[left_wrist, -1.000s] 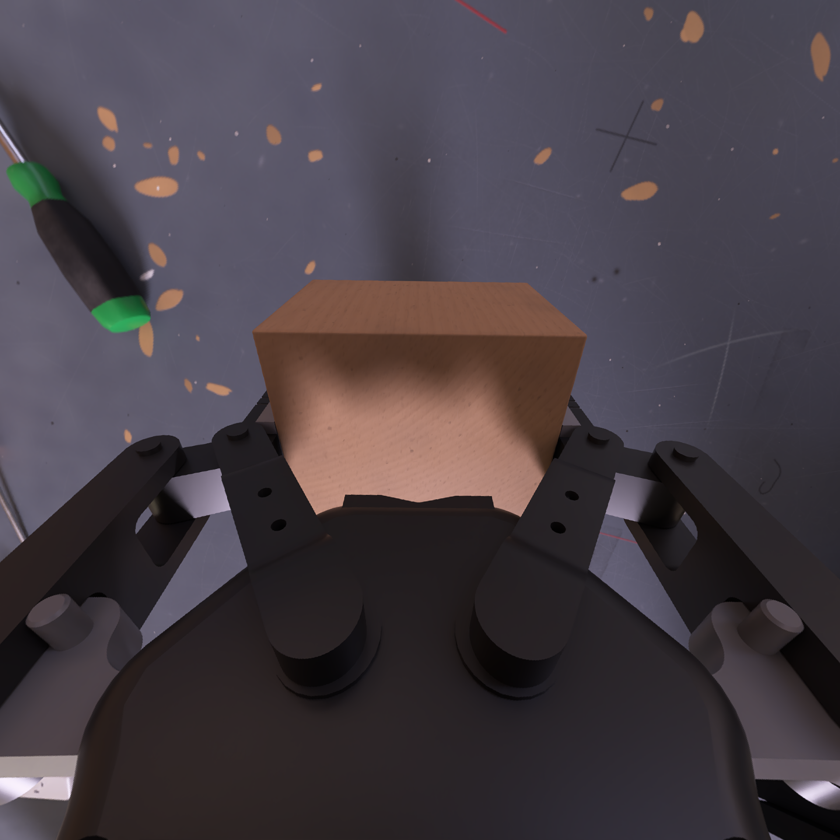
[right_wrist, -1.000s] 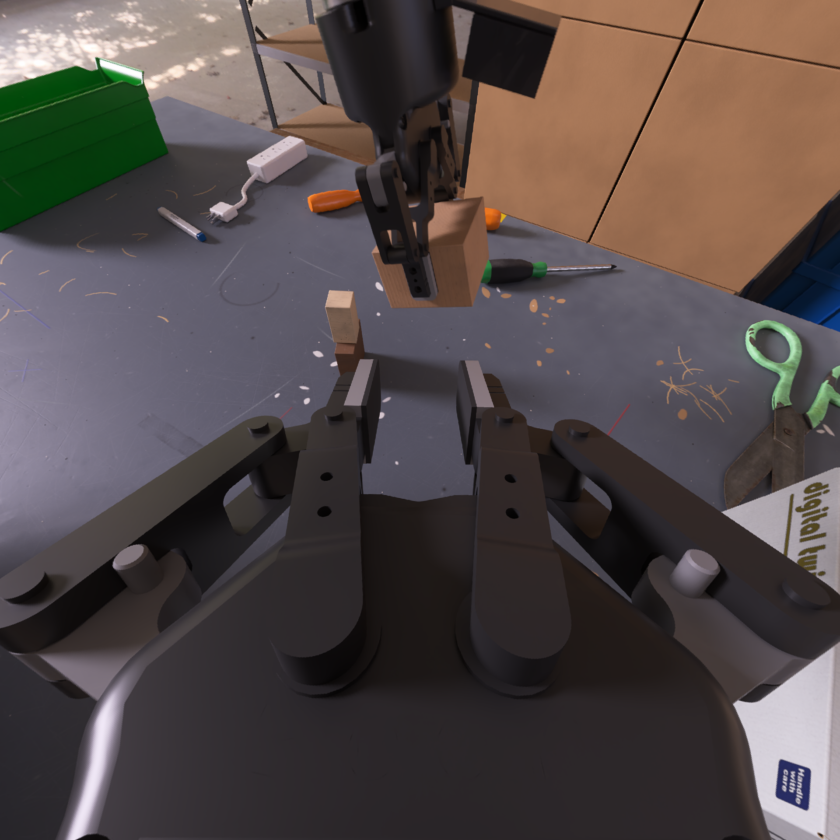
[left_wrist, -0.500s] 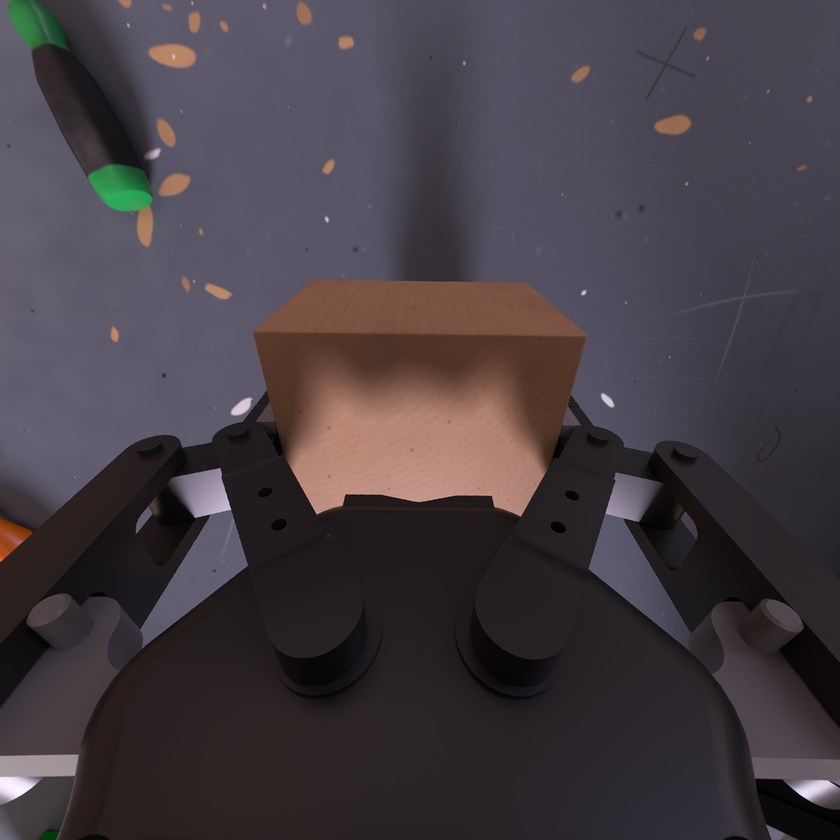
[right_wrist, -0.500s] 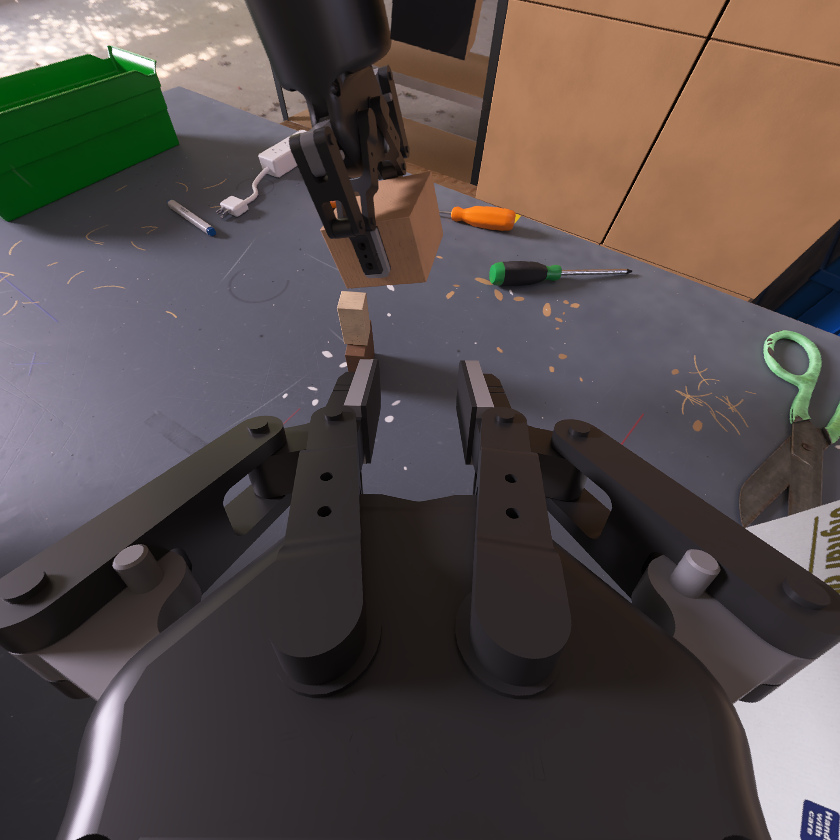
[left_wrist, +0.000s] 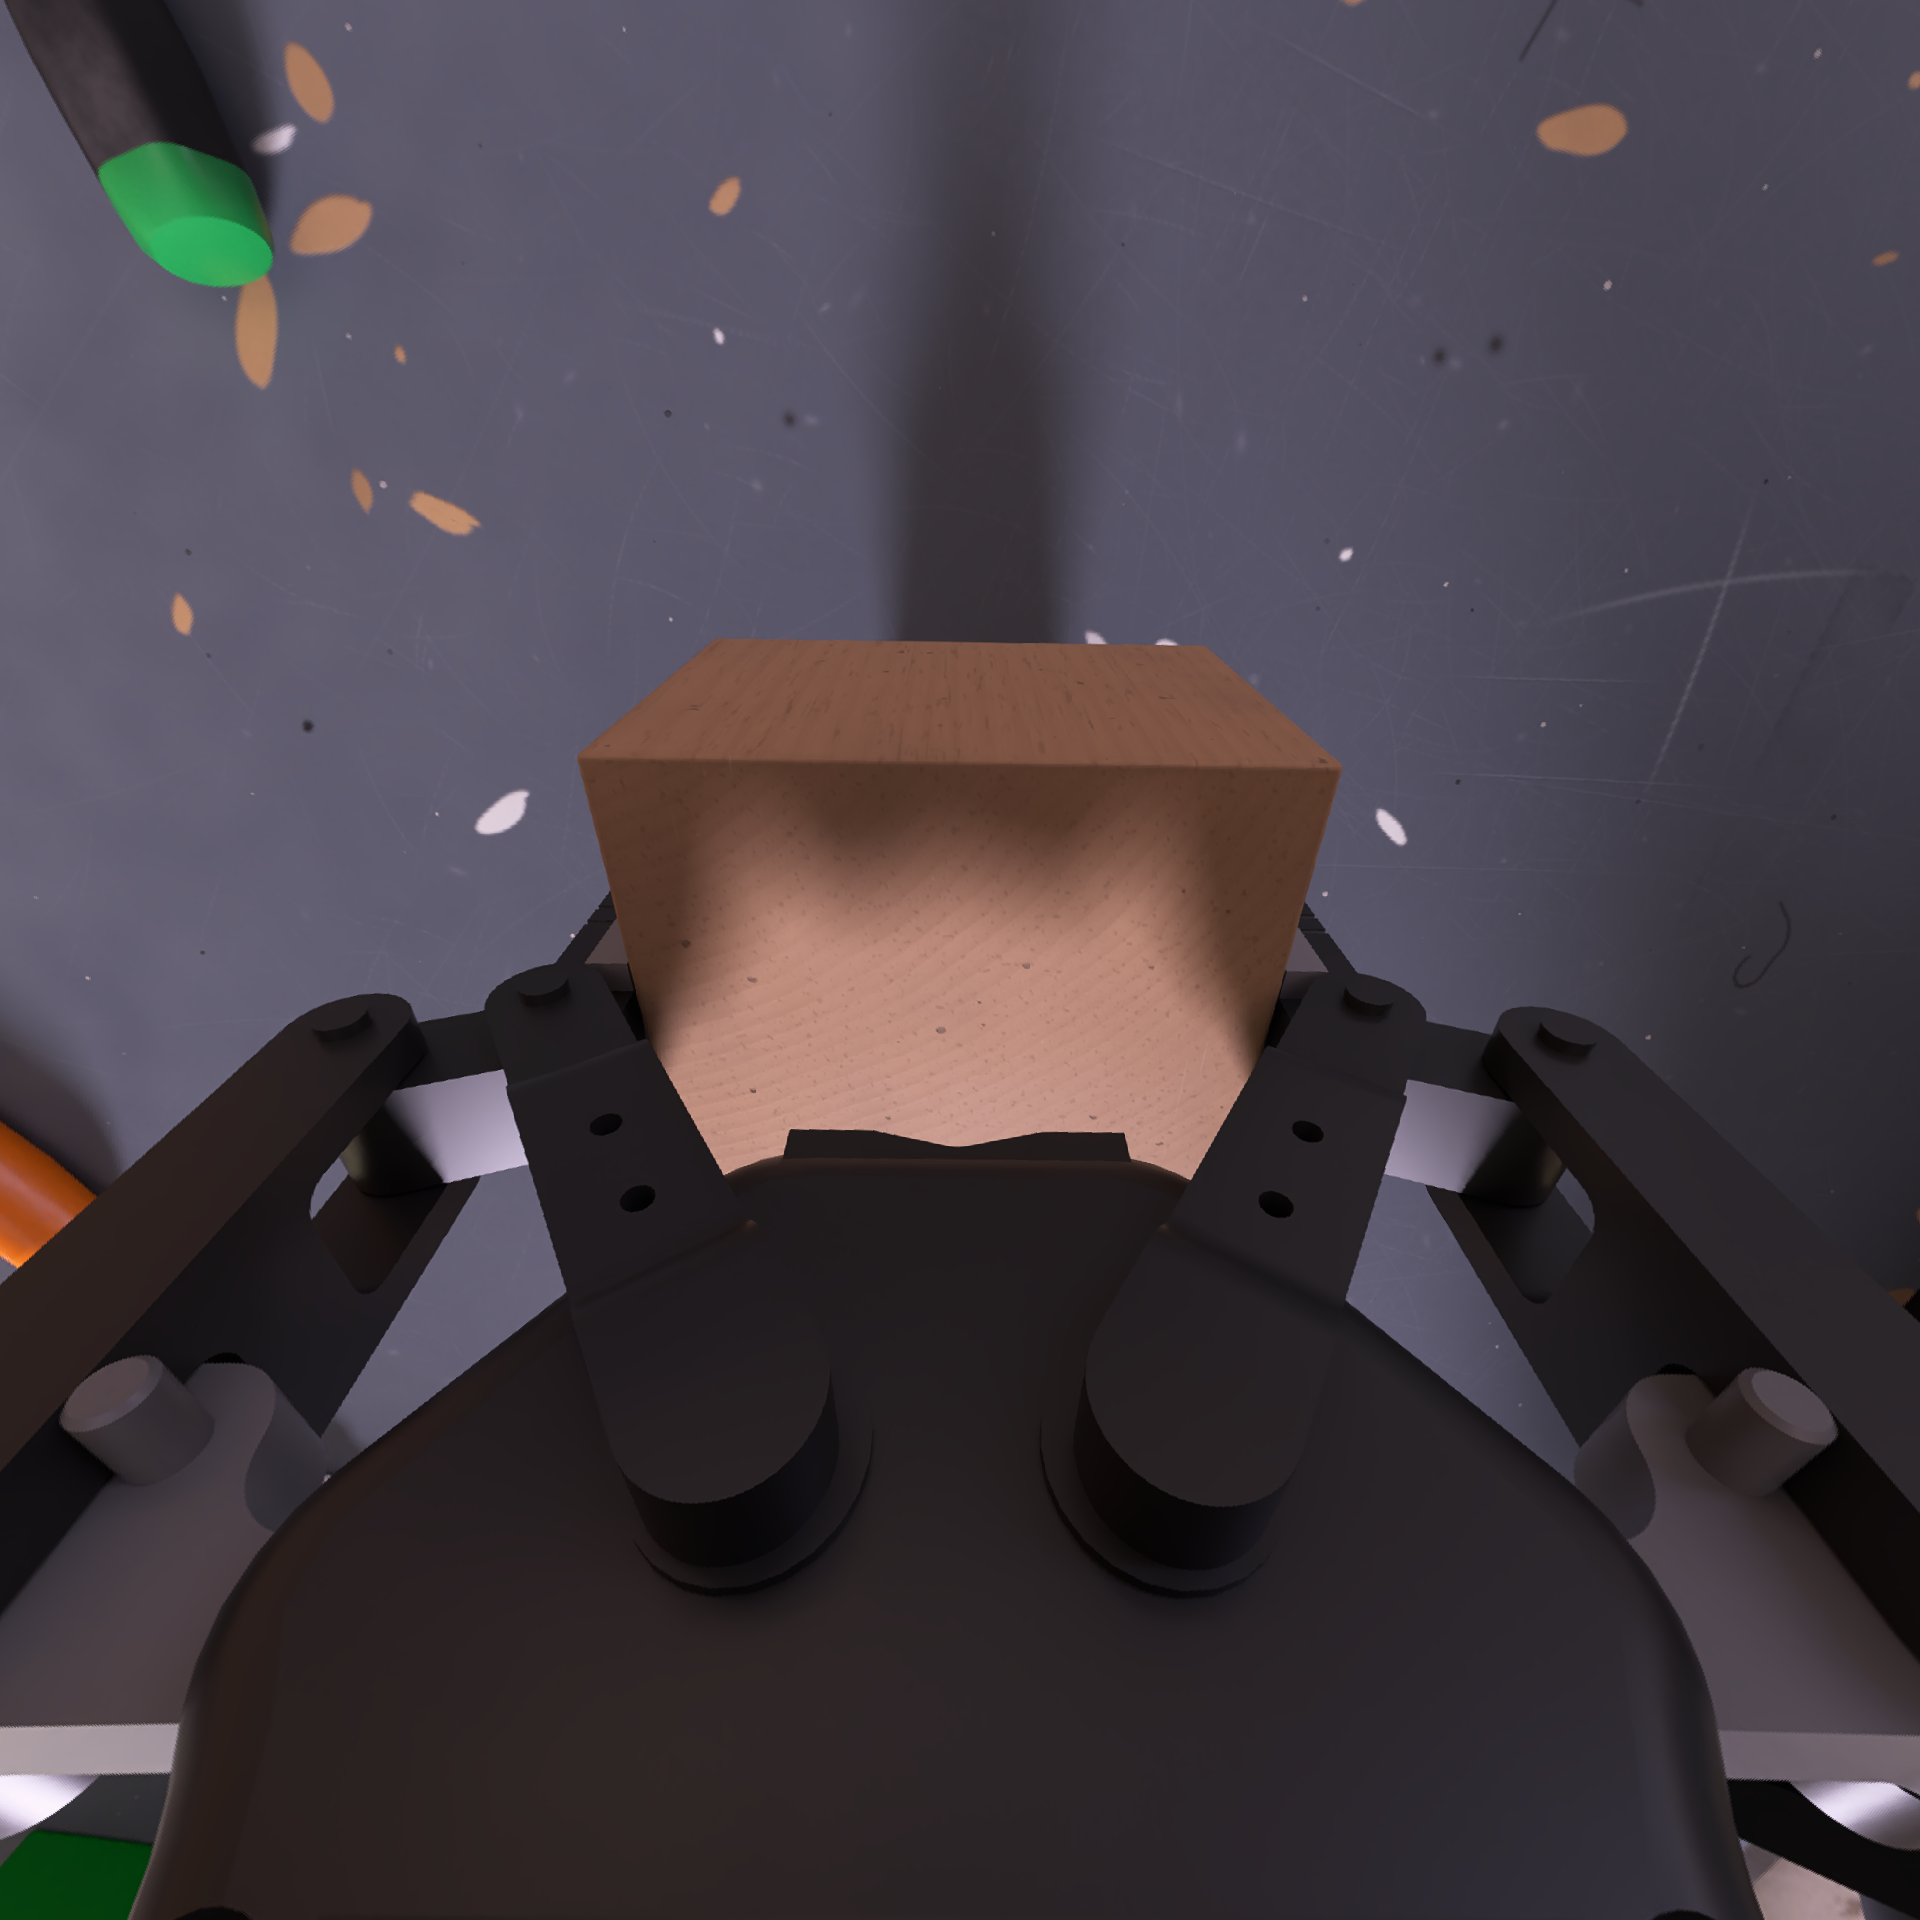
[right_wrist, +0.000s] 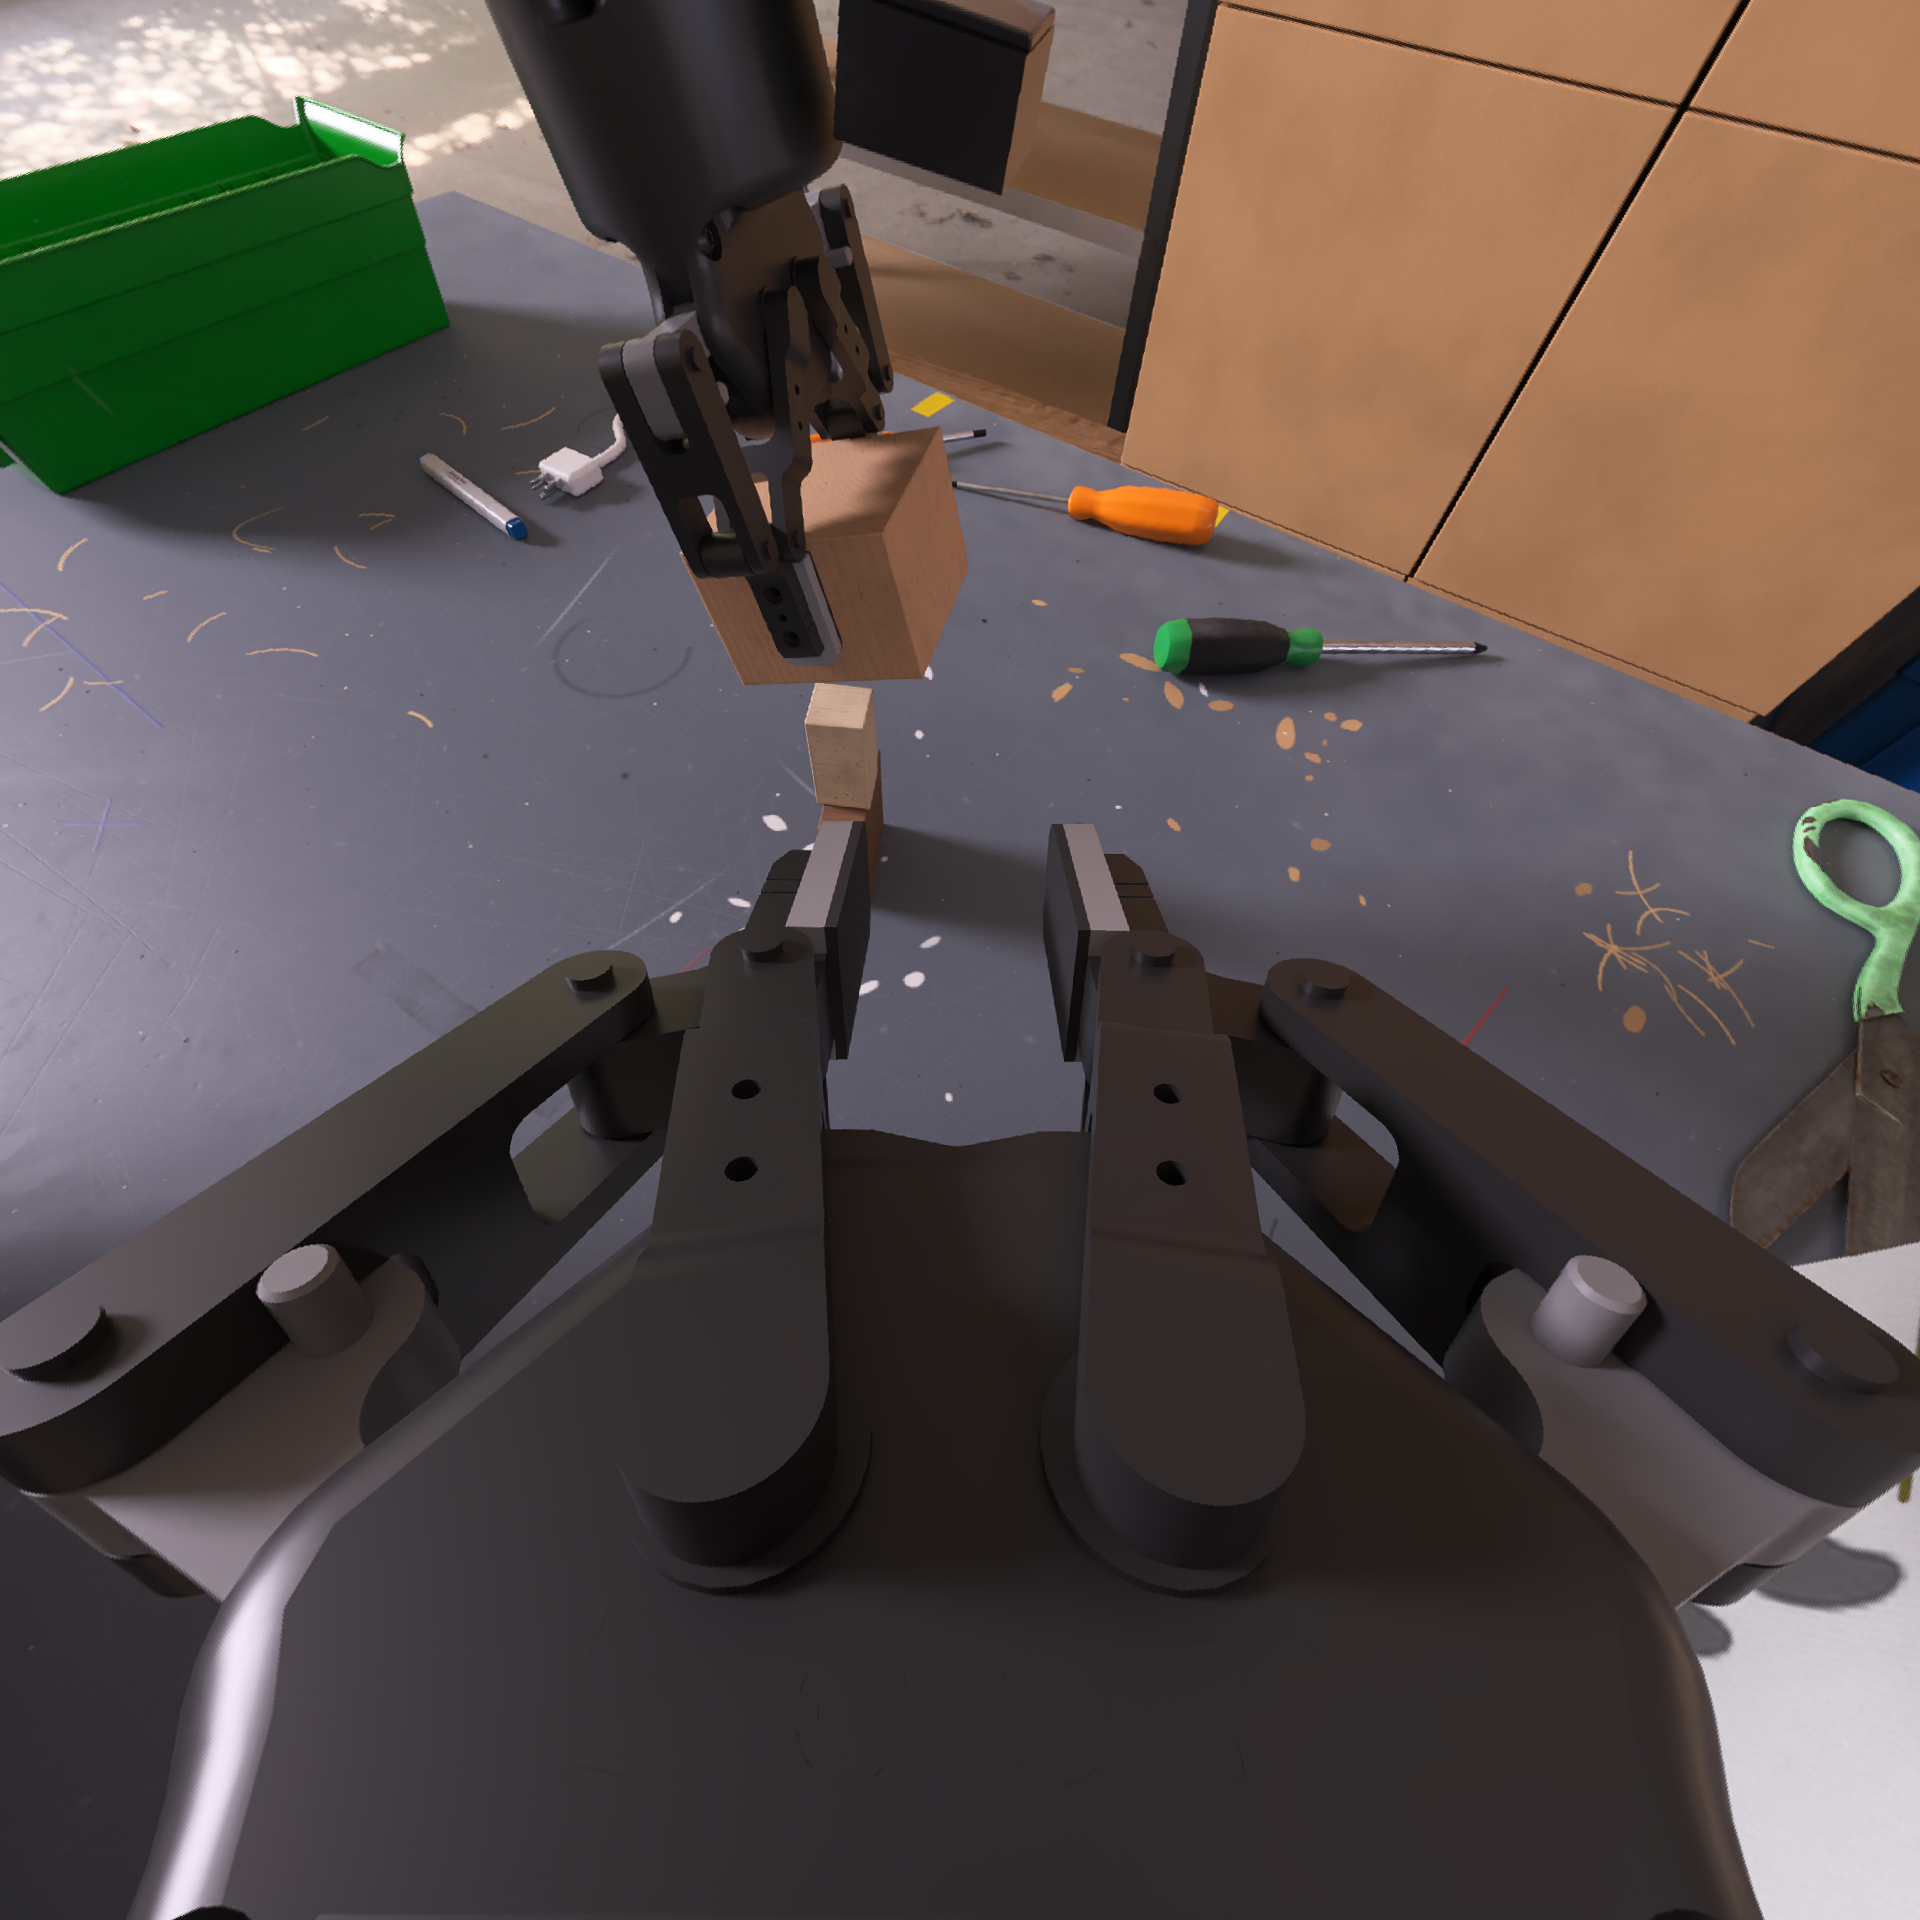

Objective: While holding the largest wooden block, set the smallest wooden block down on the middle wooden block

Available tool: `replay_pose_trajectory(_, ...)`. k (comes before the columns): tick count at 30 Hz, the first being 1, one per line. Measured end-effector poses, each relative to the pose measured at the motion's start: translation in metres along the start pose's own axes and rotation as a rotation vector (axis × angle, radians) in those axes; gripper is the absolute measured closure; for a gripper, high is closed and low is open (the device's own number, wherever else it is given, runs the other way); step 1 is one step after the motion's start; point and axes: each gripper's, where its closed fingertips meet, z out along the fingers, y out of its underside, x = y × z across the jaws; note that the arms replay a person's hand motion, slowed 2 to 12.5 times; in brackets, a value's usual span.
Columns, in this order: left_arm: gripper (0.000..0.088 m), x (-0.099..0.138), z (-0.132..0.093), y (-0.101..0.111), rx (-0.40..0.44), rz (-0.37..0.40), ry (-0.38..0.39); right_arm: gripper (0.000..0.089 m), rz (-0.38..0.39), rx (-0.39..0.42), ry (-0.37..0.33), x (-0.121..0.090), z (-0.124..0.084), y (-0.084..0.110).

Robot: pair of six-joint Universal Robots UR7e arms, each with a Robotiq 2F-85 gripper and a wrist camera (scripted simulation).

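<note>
My left gripper (left_wrist: 958, 935) is shut on the largest wooden block (left_wrist: 956, 883), which fills the middle of the left wrist view and hides the fingertips. In the right wrist view the left gripper (right_wrist: 774, 613) holds this block (right_wrist: 883, 561) in the air, directly above the stack. The small pale block (right_wrist: 840, 750) stands on a darker wooden block (right_wrist: 868, 821), which is partly hidden behind my right gripper's left finger. My right gripper (right_wrist: 956, 894) is open and empty, just in front of and to the right of the stack.
On the grey table lie a green bin (right_wrist: 197, 281), a marker (right_wrist: 473, 497), a white plug (right_wrist: 566, 470), an orange screwdriver (right_wrist: 1143, 514), a green-black screwdriver (right_wrist: 1236, 646) and scissors (right_wrist: 1860, 997). Cardboard boxes (right_wrist: 1507, 312) stand at the back right. The green screwdriver handle (left_wrist: 187, 218) shows in the left wrist view.
The left gripper has carried the large block leftward in the right wrist view, from right of the stack to just above it. The right gripper stays open and has shifted a little leftward.
</note>
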Motion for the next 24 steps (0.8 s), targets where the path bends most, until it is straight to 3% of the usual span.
replay_pose_trajectory(24, 0.0131, 0.008, 0.004, 0.012, -0.012, -0.012, 0.023, 0.0584, -0.021, 0.008, -0.035, -0.009, 0.011, -0.008)
